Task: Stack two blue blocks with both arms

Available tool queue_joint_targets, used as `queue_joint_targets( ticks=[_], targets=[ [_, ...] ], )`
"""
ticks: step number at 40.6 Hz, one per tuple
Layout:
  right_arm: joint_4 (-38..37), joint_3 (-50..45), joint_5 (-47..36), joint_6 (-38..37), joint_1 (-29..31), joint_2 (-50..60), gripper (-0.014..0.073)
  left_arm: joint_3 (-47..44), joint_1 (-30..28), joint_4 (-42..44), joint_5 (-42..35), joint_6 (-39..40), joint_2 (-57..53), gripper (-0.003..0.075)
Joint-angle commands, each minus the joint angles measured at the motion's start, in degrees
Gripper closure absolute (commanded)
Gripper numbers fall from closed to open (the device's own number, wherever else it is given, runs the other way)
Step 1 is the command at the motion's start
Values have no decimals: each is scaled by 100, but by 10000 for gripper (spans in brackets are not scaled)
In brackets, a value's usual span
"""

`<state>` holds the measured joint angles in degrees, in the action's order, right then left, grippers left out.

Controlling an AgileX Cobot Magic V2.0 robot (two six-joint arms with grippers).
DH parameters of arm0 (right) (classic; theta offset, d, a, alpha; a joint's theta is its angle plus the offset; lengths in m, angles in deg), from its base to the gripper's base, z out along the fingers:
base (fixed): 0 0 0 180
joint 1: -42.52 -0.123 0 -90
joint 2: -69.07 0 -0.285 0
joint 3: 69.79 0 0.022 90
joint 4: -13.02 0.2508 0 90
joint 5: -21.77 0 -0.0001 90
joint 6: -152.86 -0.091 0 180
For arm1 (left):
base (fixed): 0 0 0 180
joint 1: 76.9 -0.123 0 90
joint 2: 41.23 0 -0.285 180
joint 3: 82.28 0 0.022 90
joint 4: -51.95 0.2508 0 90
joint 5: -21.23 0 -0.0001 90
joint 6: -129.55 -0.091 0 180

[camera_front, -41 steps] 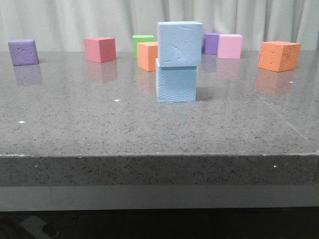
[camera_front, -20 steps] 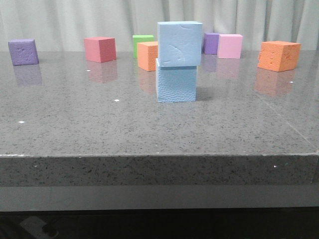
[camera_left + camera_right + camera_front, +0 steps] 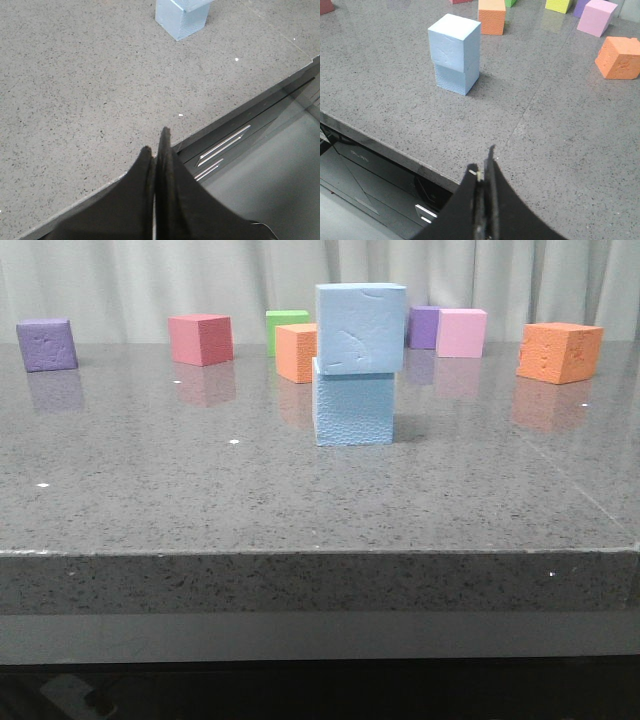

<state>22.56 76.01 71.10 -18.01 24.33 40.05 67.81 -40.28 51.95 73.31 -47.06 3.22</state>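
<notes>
Two blue blocks (image 3: 356, 360) stand stacked, well beyond both sets of fingers, left (image 3: 156, 155) and right (image 3: 485, 172), each pressed together. Likely light, soft foam; grip opposite flat sides.

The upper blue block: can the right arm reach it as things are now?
Probably yes. The upper blue block sits on the lower blue block, and only bare table lies between it and the right pincer, which is shut and would have to open first.
</notes>
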Motion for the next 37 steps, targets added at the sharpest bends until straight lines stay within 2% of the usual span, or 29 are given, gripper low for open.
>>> queue_joint_targets(
  ticks=[1, 6, 10, 21, 28, 33, 37],
  targets=[
    [-20, 127, -349, 34, 41, -46, 713, 134, 43, -66, -396, 54, -12, 741],
    [-20, 127, -343, 34, 41, -46, 713, -128, 100, -56, -752, 54, -250, 741],
    [-20, 127, -349, 34, 41, -46, 713, -554, -102, -126, -1260, 54, -598, 741],
    [-20, 127, -344, 34, 41, -46, 713, -2359, -1567, 0, -2696, 54, -2281, 741],
    [-20, 127, -344, 34, 41, -46, 713, -3615, -2485, 0, -3958, 54, -3317, 741],
    [-20, 127, -344, 34, 41, -46, 713, -4250, -2877, 0, -4851, 43, -3831, 741],
    [-20, 127, -336, 34, 41, -46, 713, -4604, -2957, 0, -5640, 43, -3781, 741]
  ],
)
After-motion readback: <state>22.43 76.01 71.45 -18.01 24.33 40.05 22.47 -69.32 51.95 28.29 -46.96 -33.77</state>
